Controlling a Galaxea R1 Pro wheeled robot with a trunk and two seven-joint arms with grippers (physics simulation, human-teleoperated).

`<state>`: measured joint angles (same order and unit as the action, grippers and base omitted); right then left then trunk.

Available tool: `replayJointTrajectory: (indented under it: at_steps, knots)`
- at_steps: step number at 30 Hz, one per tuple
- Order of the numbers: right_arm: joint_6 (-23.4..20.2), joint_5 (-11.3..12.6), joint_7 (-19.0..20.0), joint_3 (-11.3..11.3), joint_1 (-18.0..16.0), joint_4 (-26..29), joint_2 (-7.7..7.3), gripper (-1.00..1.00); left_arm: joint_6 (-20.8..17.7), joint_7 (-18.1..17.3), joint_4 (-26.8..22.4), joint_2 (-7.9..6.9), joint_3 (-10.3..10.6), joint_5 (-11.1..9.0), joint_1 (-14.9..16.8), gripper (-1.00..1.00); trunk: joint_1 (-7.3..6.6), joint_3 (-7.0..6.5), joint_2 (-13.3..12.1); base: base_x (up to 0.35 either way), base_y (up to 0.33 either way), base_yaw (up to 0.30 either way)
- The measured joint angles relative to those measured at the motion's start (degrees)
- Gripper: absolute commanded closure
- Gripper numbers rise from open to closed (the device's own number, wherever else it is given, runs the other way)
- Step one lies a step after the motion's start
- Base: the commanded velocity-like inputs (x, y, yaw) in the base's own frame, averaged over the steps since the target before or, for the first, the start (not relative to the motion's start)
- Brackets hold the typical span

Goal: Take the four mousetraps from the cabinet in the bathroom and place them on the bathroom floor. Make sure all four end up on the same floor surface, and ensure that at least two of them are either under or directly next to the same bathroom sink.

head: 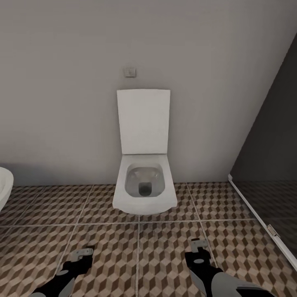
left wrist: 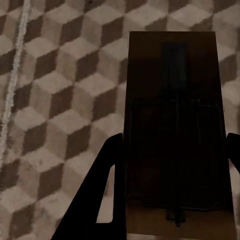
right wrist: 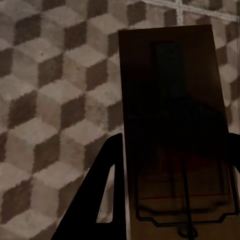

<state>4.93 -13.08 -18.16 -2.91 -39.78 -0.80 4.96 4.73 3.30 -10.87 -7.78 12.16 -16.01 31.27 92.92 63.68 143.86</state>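
**A:** Grippers first: what does each one carry?

**B:** In the left wrist view the left gripper [left wrist: 172,190] is pinching a mousetrap [left wrist: 172,125], a dark-brown slab sitting between the two black fingers [left wrist: 95,200], with its thin wire parts faintly visible. The right gripper [right wrist: 175,190] does the same with a second mousetrap [right wrist: 172,115]; its wire loop shows near the fingers. Each trap juts out past the fingertips and hangs above the cube-patterned floor [left wrist: 55,100].

**A:** Why hold them flat like that?

**B:** My guess is that a flat trap can be set straight on the tiles and won't tip over.

**A:** Where are the arms relative to the toilet?

**B:** In the head view both grippers, left [head: 80,255] and right [head: 198,249], hang low over the tiles in front of the toilet [head: 144,185], one to each side of it. The toilet's lid is up against the grey wall [head: 62,82]. A white rounded edge [head: 5,185] peeks in left of the toilet, and a dark glass panel [head: 268,165] stands to its right.

**A:** And the sink?

**B:** I can't make one out here, so the robot is probably in transit with two traps.
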Motion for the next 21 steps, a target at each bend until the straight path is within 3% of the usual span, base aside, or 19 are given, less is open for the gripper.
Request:
replayJointTrajectory:
  at_steps: [6, 12, 21]
  knots:
    - [-0.4, 0.1, 0.0, -0.1, 0.0, 0.9, -0.01, 1.00, -2.5, -0.3, -1.4, 0.81, 0.0, 1.1, 0.3, 1.00, 0.00, 0.00, 0.0, 0.000, 0.000, 0.000]
    - [-6.3, 0.4, 0.1, -0.1, 0.1, 7.7, -0.13, 1.00, -7.6, -0.7, -1.2, 1.49, 0.1, 1.4, 0.6, 1.00, 0.00, 0.00, 0.0, 0.000, 0.000, 0.000]
    - [-7.7, 0.5, 1.0, -0.1, 0.1, 9.5, -0.21, 1.00, -8.5, -0.7, -1.2, 1.98, 0.1, 1.5, 0.7, 1.00, 0.00, 0.00, 0.0, 0.000, 0.000, 0.000]
